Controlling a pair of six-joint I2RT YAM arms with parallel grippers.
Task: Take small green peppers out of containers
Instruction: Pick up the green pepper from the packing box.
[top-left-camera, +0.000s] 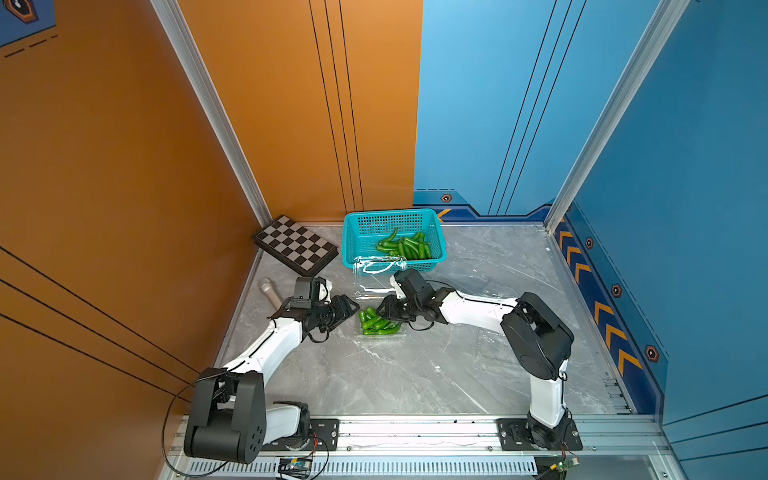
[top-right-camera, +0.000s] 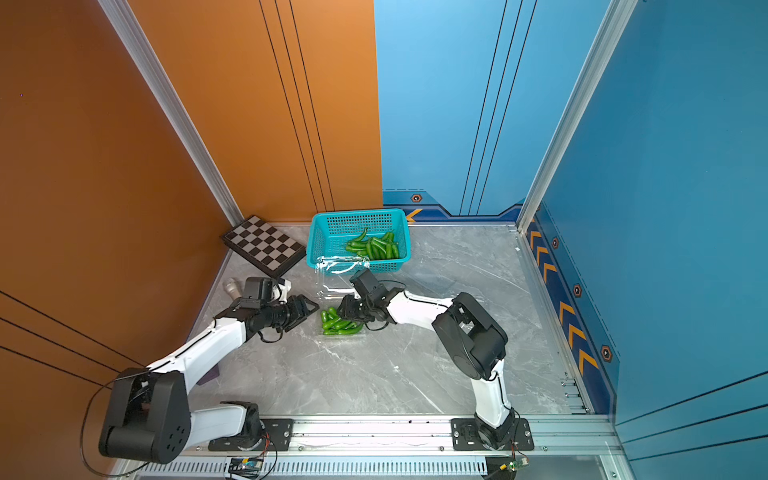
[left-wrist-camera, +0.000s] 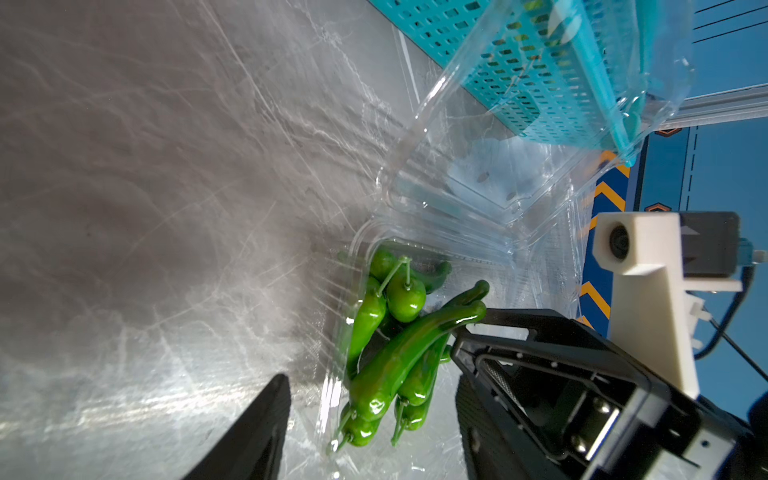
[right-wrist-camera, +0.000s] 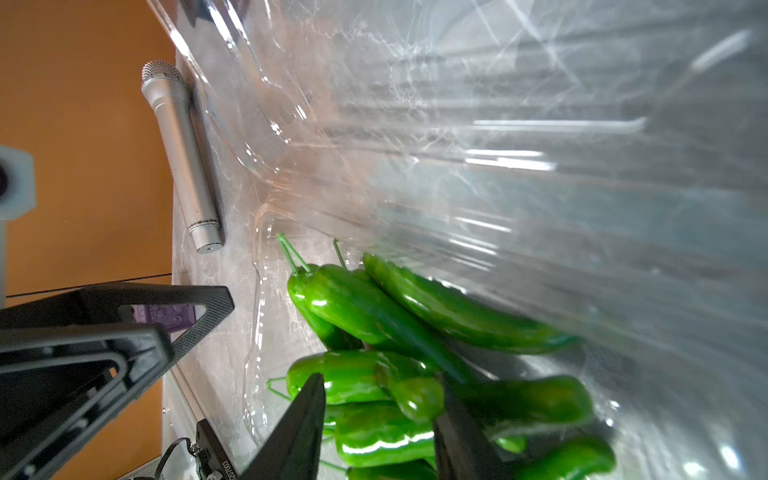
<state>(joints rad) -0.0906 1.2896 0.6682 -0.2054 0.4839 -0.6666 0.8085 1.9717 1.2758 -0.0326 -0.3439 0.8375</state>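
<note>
Some peppers (right-wrist-camera: 365, 307) partly behind right gripper (right-wrist-camera: 380, 399)

Your worktop (top-left-camera: 457, 374) is a grey slab veined with white. In its far left corner lies a chessboard (top-left-camera: 295, 245), set askew to the edges. Just beside it, at the back, stands a teal basket (top-left-camera: 357, 232). A clear container (top-left-camera: 382, 337) sits open near the middle. Between it and the basket you have more clear plastic (top-left-camera: 376, 266), touching the basket's near wall. A silver microphone (top-left-camera: 269, 293) lies by the left edge, and a purple object (top-right-camera: 209, 377) shows there too, half hidden.
</note>
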